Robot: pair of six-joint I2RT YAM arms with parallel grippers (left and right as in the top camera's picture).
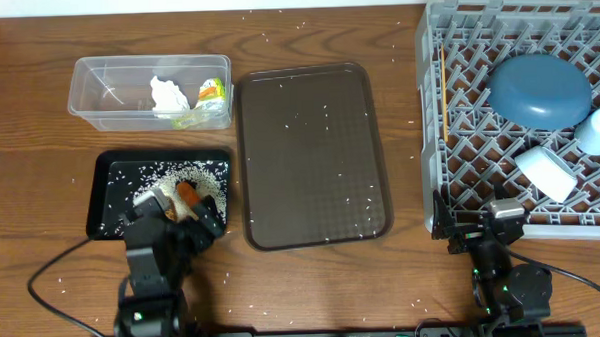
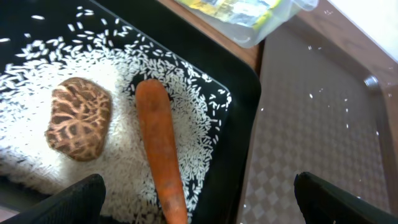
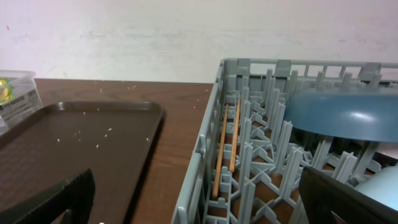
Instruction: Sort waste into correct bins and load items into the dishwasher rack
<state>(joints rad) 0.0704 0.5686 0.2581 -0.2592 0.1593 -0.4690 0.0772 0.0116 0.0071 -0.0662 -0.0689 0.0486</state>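
An orange carrot (image 2: 160, 149) and a brown food lump (image 2: 78, 118) lie on loose rice (image 2: 199, 124) in the black tray (image 1: 110, 170). My left gripper (image 1: 176, 208) hangs open over that tray's near right corner, its jaws wide either side of the carrot's tip. The clear tub (image 1: 107, 95) holds a crumpled tissue (image 1: 167, 96) and a green-yellow wrapper (image 1: 210, 92). The grey rack (image 1: 457, 83) holds a dark blue bowl (image 1: 537, 90), a light blue cup (image 1: 599, 130), a white cup (image 1: 545, 172) and chopsticks (image 3: 224, 149). My right gripper (image 1: 474, 220) stands open and empty at the rack's near left corner.
A large flat brown serving tray (image 1: 310, 158) lies between the bins and the rack, sprinkled with stray rice grains. More grains dot the wooden table. Cables loop out sideways from both grippers.
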